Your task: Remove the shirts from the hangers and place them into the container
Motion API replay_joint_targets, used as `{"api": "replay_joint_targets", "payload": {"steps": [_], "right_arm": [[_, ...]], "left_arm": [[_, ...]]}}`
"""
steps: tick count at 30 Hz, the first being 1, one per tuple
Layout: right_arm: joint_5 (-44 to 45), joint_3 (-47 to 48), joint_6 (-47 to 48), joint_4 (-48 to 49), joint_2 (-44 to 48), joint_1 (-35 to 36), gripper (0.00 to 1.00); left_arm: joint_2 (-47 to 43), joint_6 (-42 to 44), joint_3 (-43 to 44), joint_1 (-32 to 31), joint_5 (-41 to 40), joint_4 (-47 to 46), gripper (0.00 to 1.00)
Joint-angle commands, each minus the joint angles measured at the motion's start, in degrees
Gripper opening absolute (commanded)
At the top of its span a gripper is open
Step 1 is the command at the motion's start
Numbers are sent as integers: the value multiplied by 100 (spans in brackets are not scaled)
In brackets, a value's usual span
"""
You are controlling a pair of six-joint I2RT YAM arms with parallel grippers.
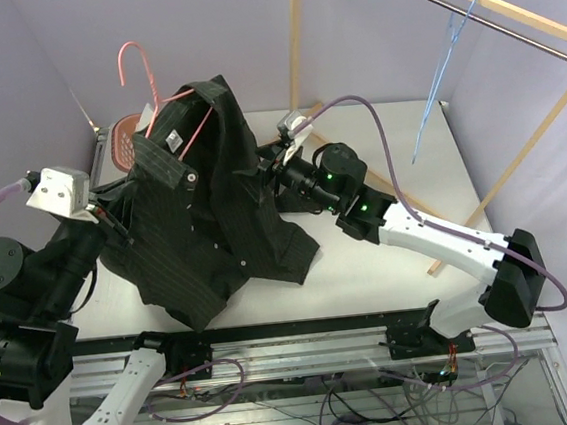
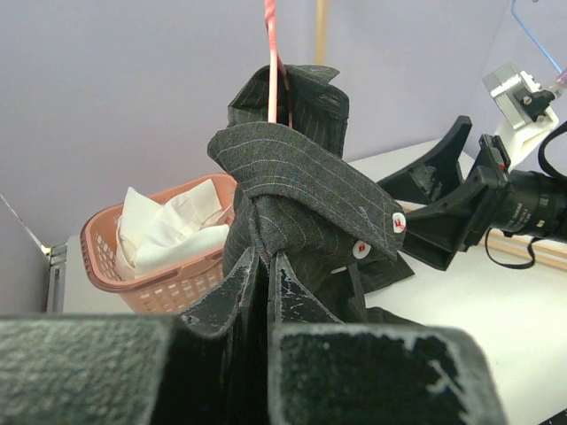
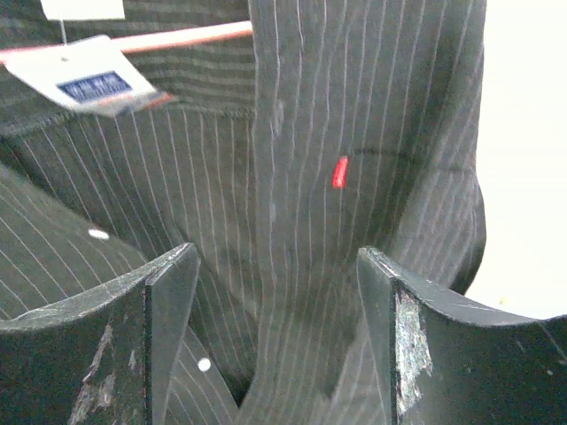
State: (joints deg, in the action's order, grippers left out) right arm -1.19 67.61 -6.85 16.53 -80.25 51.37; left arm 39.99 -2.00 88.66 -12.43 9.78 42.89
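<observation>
The black pinstriped shirt hangs bunched on the pink hanger, raised over the left of the table. My left gripper is shut on a fold of the shirt below the collar. My right gripper is open against the shirt's right side, with a fold of striped cloth running between its fingers. The pink hanger's bar shows above, beside a white tag. The white shirt lies in the salmon container. The light blue hanger hangs bare.
A wooden rack with a metal rail crosses the upper right, its poles coming down onto the right part of the table. The container sits at the far left corner, partly behind the shirt. The shirt's hem rests on the white table.
</observation>
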Motion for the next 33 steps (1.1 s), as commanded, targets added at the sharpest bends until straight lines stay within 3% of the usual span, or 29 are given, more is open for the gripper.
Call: {"api": "replay_joint_targets", "payload": {"steps": [1, 15, 17, 18, 20, 21, 29, 33], "right_arm": [[-215, 24, -281, 1368, -213, -9, 73], [-30, 733, -624, 1897, -1267, 0, 71], [351, 938, -661, 1711, -1438, 3, 63], [645, 1054, -632, 1547, -1505, 0, 48], [1424, 1222, -580, 1147, -1540, 3, 7], [1769, 1231, -516, 1000, -1482, 4, 0], [3500, 1344, 568, -713, -135, -66, 0], [3632, 1857, 690, -1764, 456, -360, 0]], "left_arm": [[-76, -220, 130, 142, 355, -252, 7], [-167, -561, 167, 402, 786, -429, 7], [-198, -588, 144, 415, 820, -433, 7], [-222, -597, 147, 416, 821, -425, 7], [-265, -575, 166, 425, 797, -351, 7], [-299, -544, 158, 425, 759, -301, 7], [-979, -537, -523, 416, 883, -218, 7], [-1169, -591, -435, 416, 1174, 40, 7]]}}
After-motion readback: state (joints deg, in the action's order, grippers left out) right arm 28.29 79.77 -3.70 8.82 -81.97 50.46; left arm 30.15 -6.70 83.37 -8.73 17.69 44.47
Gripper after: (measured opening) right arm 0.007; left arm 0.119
